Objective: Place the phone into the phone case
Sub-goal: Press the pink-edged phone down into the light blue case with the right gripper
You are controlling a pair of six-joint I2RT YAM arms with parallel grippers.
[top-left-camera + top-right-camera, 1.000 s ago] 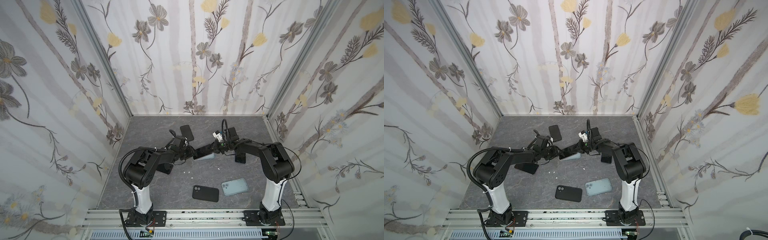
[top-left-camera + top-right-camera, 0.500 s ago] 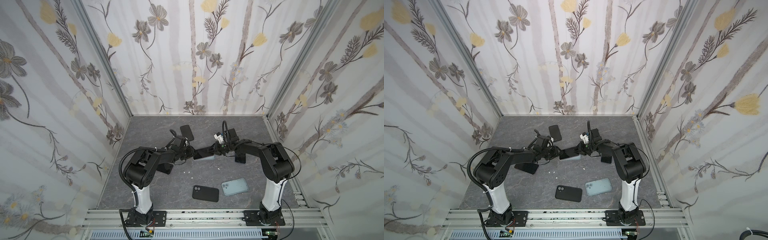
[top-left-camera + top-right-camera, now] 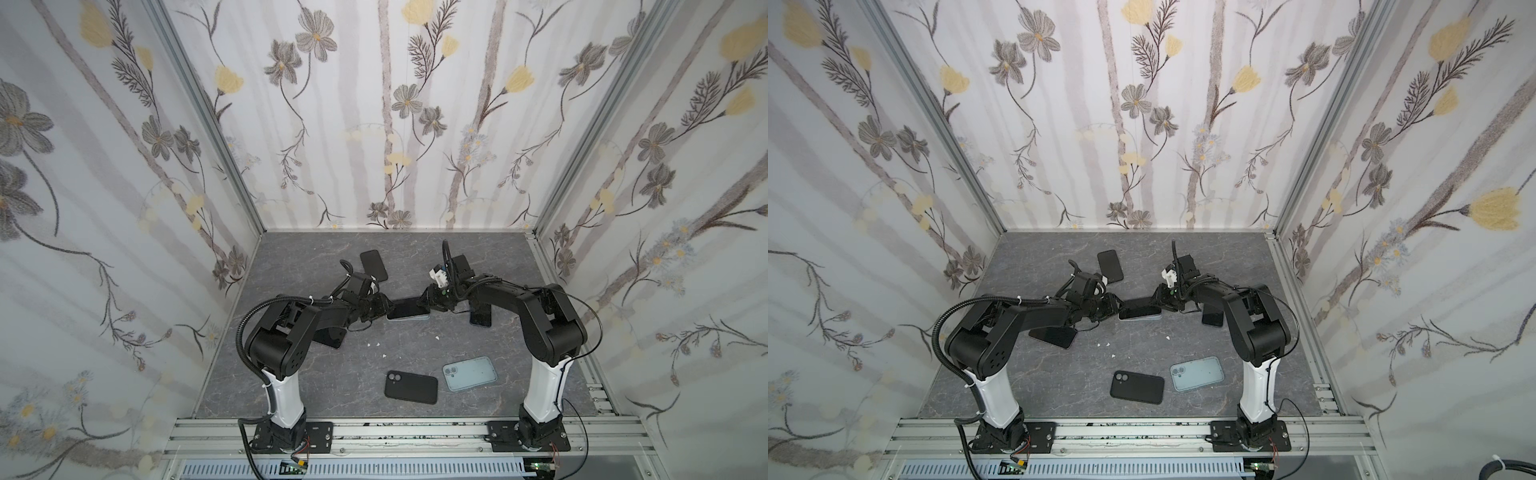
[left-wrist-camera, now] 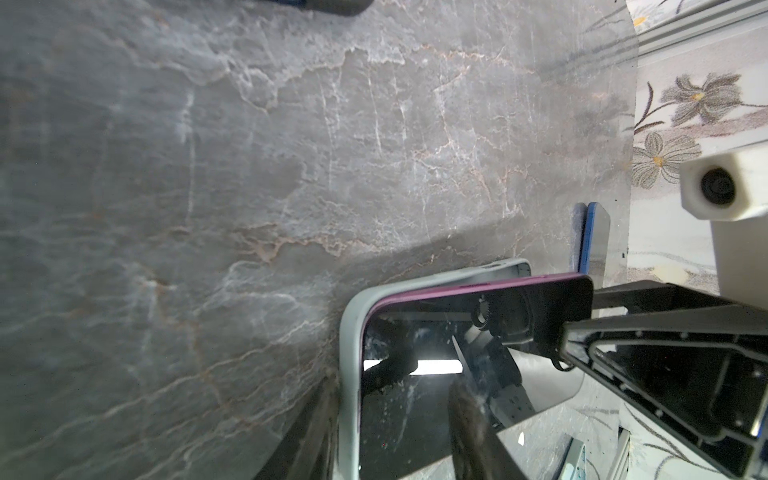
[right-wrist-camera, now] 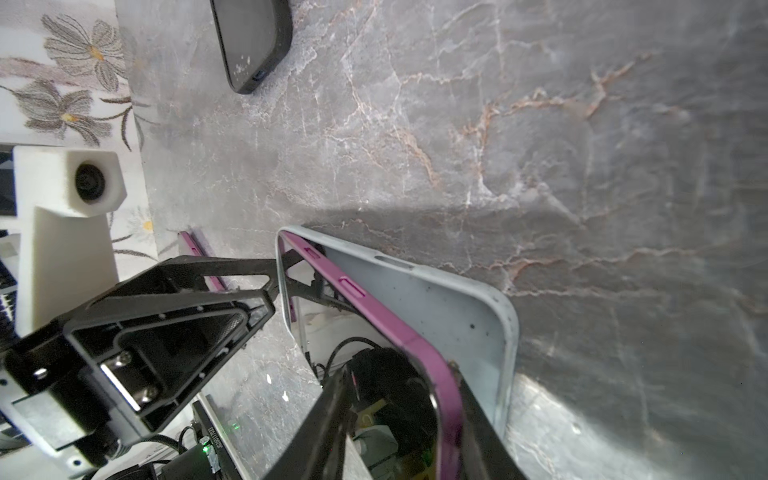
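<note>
On the grey marbled table (image 3: 345, 374), 12 o'clock of centre, the purple-edged black-screen phone (image 4: 415, 332) lies partly in the pale blue-grey soft phone case (image 5: 457, 307): seated at 9 o'clock, proud at 3 o'clock. The left gripper (image 3: 385, 309) straddles the case's 9 o'clock end, anchoring it against sliding. The right gripper (image 3: 427, 302), pressed together a second ago, now straddles the proud end, jaws spread

Phone (image 5: 399, 328) partly in case (image 5: 449, 303) — case flat on table (image 5: 540, 145)
</note>
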